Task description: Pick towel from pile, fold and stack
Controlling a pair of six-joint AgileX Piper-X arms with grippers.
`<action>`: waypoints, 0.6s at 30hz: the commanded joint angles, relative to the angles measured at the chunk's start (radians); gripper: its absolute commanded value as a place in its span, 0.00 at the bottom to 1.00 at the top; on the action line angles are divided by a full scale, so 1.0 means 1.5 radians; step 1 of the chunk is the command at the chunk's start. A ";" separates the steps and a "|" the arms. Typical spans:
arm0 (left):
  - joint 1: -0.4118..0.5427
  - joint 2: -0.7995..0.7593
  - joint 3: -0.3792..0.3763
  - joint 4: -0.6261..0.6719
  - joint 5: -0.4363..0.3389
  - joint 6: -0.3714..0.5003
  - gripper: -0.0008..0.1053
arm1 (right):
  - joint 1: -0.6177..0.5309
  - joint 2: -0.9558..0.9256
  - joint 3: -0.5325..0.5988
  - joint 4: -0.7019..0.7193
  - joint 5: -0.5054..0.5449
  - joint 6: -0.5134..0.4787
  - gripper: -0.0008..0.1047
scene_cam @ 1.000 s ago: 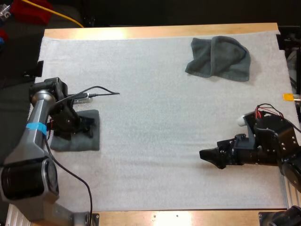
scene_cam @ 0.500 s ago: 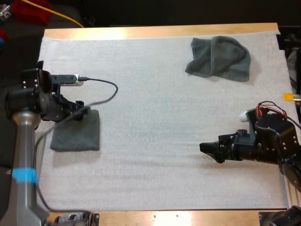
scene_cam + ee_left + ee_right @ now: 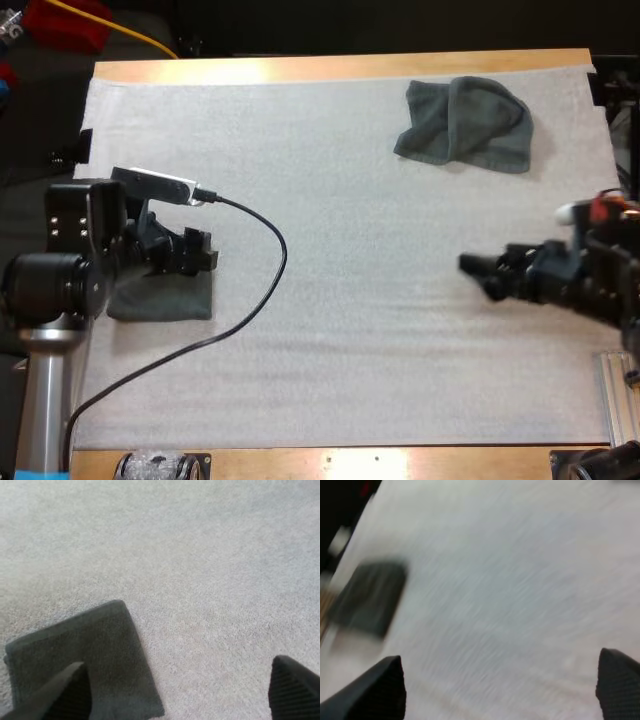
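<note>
Left side of the mat — one folded towel lies flat, a neat dark square near the mat's left edge. My left tool hangs over its far side, spread wide. In the left wrist view one tip is above the towel's corner and the other above bare mat, neither pinching cloth. I read this towel as placed, the base of the stack.

Far right of the mat, near the bench's far edge, is the crumpled towel. It is a loose heap with one flap thrown over the rest, well apart from both tools. My right tool is over bare mat on the right side, pointing toward the middle, also spread and empty. Its wrist view looks across the mat to the folded towel.

Step in hand, as I judge it: fetch the crumpled towel. Notes for doing it well —
- Send the right tool, since it is the nearer one.
- Come down on a hem or corner at the heap's rim, not on the thick middle, so the pinch takes few layers and the cloth hangs open when lifted.
- Keep the tool spread until its tips straddle the hem, then close firmly.
- Lift clear of the mat before carrying the towel to the open middle, where both tools can reach it.
- The left tool is already high enough for a sideways move, so it does not drag the folded towel out of square
</note>
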 commanded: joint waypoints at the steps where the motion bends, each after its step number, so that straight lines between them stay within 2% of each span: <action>1: -0.003 -0.013 -0.004 0.007 -0.002 -0.007 0.67 | -0.045 -0.001 -0.012 0.007 -0.002 -0.026 0.72; 6: -0.003 -0.047 -0.004 0.014 -0.002 -0.002 0.67 | -0.167 -0.005 -0.032 0.054 0.006 -0.090 0.72; 10: -0.003 -0.078 -0.004 0.015 -0.002 0.005 0.67 | -0.220 -0.027 -0.033 0.064 0.023 -0.106 0.72; 18: -0.003 -0.160 0.009 0.028 -0.041 0.005 0.67 | -0.230 -0.109 -0.033 0.136 0.067 -0.170 0.72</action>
